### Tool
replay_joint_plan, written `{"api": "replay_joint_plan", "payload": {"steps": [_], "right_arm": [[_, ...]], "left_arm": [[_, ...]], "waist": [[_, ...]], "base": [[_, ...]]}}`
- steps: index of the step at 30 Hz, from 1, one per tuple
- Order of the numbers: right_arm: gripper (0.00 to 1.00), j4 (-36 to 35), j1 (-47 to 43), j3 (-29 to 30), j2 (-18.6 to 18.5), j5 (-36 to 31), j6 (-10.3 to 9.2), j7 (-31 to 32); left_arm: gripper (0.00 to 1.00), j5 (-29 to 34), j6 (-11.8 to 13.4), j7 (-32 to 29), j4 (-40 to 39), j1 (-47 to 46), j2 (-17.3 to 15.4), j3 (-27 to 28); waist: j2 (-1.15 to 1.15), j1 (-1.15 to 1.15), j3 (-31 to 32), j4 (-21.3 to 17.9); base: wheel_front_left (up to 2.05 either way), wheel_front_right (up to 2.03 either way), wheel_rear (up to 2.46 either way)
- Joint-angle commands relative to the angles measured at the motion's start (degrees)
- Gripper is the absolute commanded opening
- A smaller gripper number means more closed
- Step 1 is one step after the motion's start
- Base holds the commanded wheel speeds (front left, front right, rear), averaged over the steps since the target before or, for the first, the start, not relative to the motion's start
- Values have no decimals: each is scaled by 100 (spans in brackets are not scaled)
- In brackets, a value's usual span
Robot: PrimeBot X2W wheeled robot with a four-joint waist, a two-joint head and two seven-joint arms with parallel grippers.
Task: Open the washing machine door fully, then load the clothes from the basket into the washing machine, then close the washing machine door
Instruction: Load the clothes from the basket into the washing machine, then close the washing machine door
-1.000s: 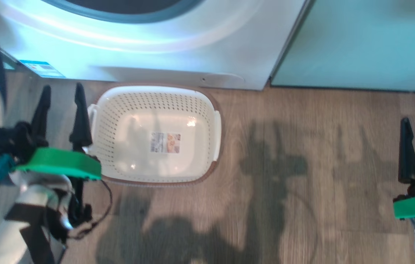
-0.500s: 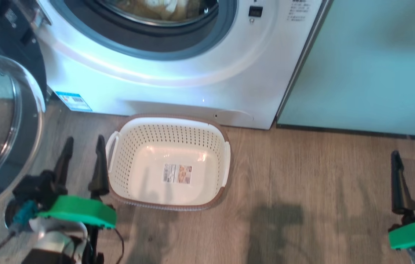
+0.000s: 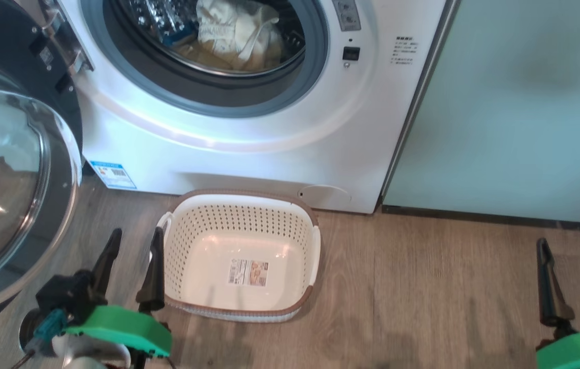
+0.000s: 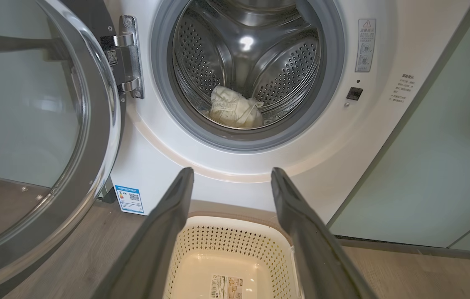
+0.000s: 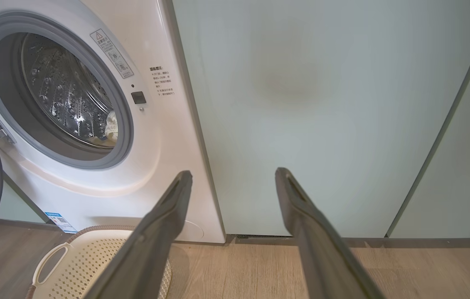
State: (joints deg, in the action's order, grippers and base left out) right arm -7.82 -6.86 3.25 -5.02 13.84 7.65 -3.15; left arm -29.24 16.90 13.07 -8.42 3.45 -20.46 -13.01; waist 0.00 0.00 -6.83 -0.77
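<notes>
On floor just before washing machine (image 3: 248,154): basket (image 3: 241,197), mouth up, long axis side to side, parallel to machine front. Inside drum (image 4: 289,66): clothes (image 3: 236,33), heaped. At left, washing machine door (image 3: 7,205) open on left hinge, bowl facing right. Beside basket's left end, left gripper (image 3: 136,234) spread wide, holding nothing; same for right gripper (image 3: 564,243), well apart.

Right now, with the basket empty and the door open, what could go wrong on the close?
1. The clothes seem to lie deep in the drum, well behind the grey gasket. A fold could hardly get pinched when the washing machine door shuts.
2. The open left gripper sits between the door and the basket. A push from there may snag the basket's handle or slip on the curved glass.
</notes>
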Motion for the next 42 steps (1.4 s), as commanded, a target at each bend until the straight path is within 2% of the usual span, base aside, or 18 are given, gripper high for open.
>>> {"api": "replay_joint_plan", "payload": {"steps": [1,28,35,42], "right_arm": [[100,-246,11,-84,-46,-58,-16,38],[100,-393,-167,-65,15,-115,-16,179],[100,-381,-179,-57,17,-117,-16,185],[100,-395,-174,-64,24,-118,-16,183]], "left_arm": [[100,41,42,-4,-209,-81,-154,247],[100,208,154,-81,-294,-14,-284,120],[100,311,212,-49,-262,-27,-291,77],[100,353,210,-87,-236,-75,-321,8]], "waist": [[0,0,92,-22],[0,0,245,-89],[0,0,299,-81],[0,0,316,-45]], "base": [[0,0,0],[-2,0,1],[-94,60,34],[-193,175,19]]}}
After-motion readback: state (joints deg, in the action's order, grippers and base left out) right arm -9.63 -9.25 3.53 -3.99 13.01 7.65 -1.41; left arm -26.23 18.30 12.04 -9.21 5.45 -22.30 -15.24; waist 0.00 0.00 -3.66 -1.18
